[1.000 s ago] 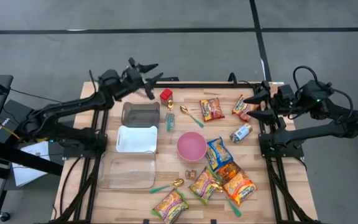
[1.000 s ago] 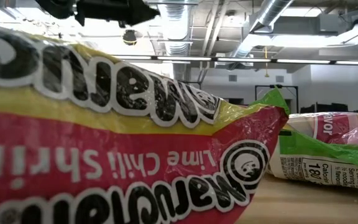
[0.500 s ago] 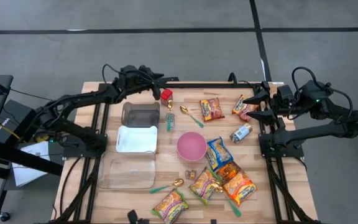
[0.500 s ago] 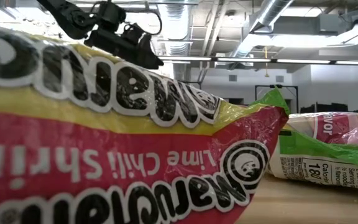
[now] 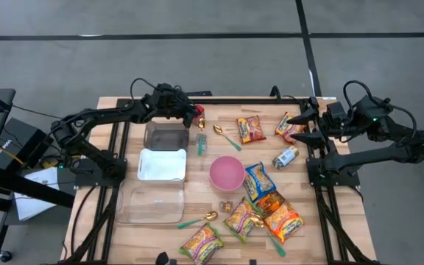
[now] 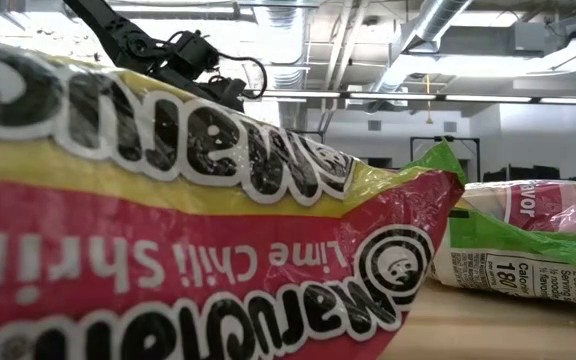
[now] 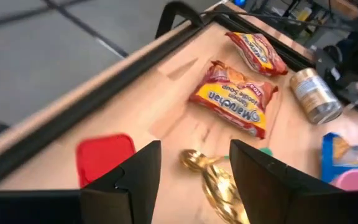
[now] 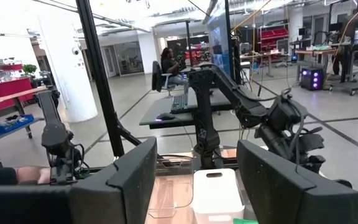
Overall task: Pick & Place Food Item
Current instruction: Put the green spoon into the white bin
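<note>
A small red food box (image 7: 104, 158) stands near the table's far edge, with a gold spoon (image 7: 211, 177) lying beside it. My left gripper (image 5: 190, 114) hovers open just over them; in the left wrist view (image 7: 194, 186) the spoon lies ahead between the fingers and the red box sits just outside one finger. Beyond are an orange ramen packet (image 7: 232, 99), another packet (image 7: 257, 50) and a can (image 7: 316, 93). My right gripper (image 5: 297, 126) waits open, raised at the table's far right (image 8: 194, 186). A ramen packet (image 6: 188, 230) fills the low view.
A dark grey tray (image 5: 166, 135), a white tray (image 5: 160, 163) and a clear tray (image 5: 153, 202) line the left side. A pink bowl (image 5: 227, 173) stands mid-table. Several snack packets (image 5: 260, 206) and green-handled spoons (image 5: 197, 219) lie toward the near right.
My left gripper has come down from above the table's far edge toward the red box and the gold spoon, shifting a little toward the near and right edges, and has rolled and tipped as it came. My right arm has kept still.
</note>
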Controlling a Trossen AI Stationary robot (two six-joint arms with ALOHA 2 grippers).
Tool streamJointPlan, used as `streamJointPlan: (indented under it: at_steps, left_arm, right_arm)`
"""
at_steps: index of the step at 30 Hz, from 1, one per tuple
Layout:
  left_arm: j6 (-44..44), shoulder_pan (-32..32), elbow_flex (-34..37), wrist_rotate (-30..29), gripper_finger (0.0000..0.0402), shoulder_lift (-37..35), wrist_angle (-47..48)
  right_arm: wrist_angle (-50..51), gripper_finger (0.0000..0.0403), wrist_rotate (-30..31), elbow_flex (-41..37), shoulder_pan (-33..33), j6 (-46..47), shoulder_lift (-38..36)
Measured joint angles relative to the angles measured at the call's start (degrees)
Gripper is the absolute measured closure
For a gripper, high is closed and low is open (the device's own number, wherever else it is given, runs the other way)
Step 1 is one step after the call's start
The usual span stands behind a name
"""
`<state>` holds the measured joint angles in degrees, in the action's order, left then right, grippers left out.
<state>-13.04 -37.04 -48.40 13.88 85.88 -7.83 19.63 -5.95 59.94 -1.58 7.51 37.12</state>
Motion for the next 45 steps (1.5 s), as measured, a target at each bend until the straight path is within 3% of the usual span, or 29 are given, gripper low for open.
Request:
streamJointPlan:
  at_steps: [7, 16, 26, 45]
  left_arm:
    - [-6.4, 0.4, 0.0, -0.4, 0.0184, -0.1, 4.0]
    - [-6.9, 3.0, 0.0, -0.5, 0.0152, -0.1, 6.0]
    - [-7.0, 6.0, 0.1, -2.9, 0.0158, 0.8, 5.5]
    - [-8.3, 6.1, 0.7, -3.4, 0.016, 1.2, 4.5]
  right_arm:
    - [0.1, 0.0187, -0.2, 0.0, 0.0, 0.0, 0.0]
    - [1.1, 0.0187, -0.2, 0.0, 0.0, 0.0, 0.0]
    - [1.0, 0.0188, -0.2, 0.0, 0.0, 0.0, 0.0]
    - [0.9, 0.0188, -0.3, 0.0, 0.0, 0.0, 0.0]
